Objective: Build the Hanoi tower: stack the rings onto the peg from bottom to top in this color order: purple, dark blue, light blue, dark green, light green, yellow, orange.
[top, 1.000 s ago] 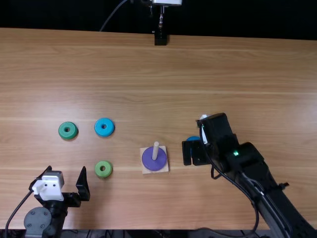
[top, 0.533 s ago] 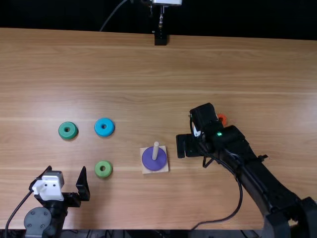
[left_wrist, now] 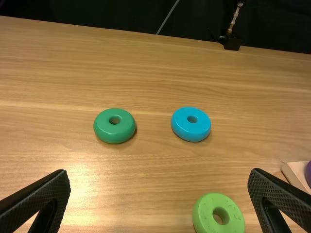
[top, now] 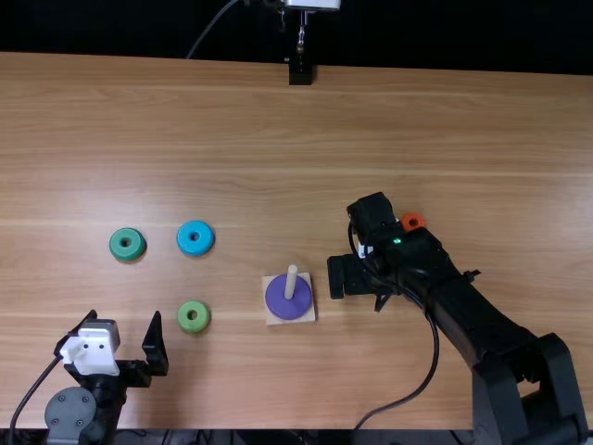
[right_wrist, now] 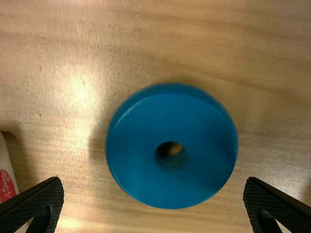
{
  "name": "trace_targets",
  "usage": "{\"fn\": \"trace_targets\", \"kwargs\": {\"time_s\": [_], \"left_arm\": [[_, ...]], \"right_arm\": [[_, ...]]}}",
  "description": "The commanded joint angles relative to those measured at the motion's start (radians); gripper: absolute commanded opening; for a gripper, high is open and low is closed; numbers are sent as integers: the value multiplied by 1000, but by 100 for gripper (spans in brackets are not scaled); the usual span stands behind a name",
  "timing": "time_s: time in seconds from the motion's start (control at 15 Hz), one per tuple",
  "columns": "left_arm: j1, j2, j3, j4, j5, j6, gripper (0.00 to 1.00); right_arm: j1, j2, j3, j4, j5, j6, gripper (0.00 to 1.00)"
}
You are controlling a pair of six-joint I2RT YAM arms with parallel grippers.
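Hovering above the dark blue ring (right_wrist: pixel 138 145), the right gripper (right_wrist: pixel 153 187) has its fingers spread wide, gripping nothing; that ring seems next. Beside this gripper, the purple ring (top: pixel 280 304) is already on the peg (top: pixel 291 277), leaving six to stack. Ahead of the open, empty left gripper (left_wrist: pixel 160 172) are the light green ring (left_wrist: pixel 205 216), light blue ring (left_wrist: pixel 183 127) and dark green ring (left_wrist: pixel 104 129).

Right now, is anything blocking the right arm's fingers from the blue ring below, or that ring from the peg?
Nothing visible blocks either: the dark blue ring shows unobstructed between the spread fingers, and nothing visible separates it from the peg.
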Motion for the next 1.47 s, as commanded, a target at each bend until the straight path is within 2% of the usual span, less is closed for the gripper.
{"fn": "trace_targets", "kwargs": {"time_s": [0.0, 0.73, 0.8, 1.0, 1.07, 1.13, 1.2, 1.27, 1.33, 1.4], "left_arm": [[-3, -12, -106, -82, -5, 6, 100], [-3, -12, -106, -82, -7, 8, 100], [-3, -12, -106, -82, -7, 6, 100], [-3, -12, -106, -82, -7, 6, 100], [-3, -12, -106, -82, -7, 6, 100], [-3, -12, -106, -82, -7, 6, 100], [-4, -12, -106, -82, -7, 6, 100], [-3, -12, -106, -82, -7, 6, 100], [-3, -12, -106, -82, -7, 6, 100], [-3, -12, -106, -82, -7, 6, 100]], "right_arm": [[-14, 39, 50, 4, 23, 17, 100], [-54, 96, 65, 4, 23, 15, 100], [-54, 100, 65, 4, 23, 15, 85], [-55, 100, 65, 3, 25, 15, 54], [-55, 100, 65, 4, 25, 15, 38], [-55, 100, 65, 3, 29, 15, 29], [-54, 100, 65, 3, 53, 14, 23], [-52, 94, 65, 3, 91, 14, 13], [-49, 91, 67, 1, 124, 4, 9], [-46, 89, 76, 1, 134, 1, 8]]}}
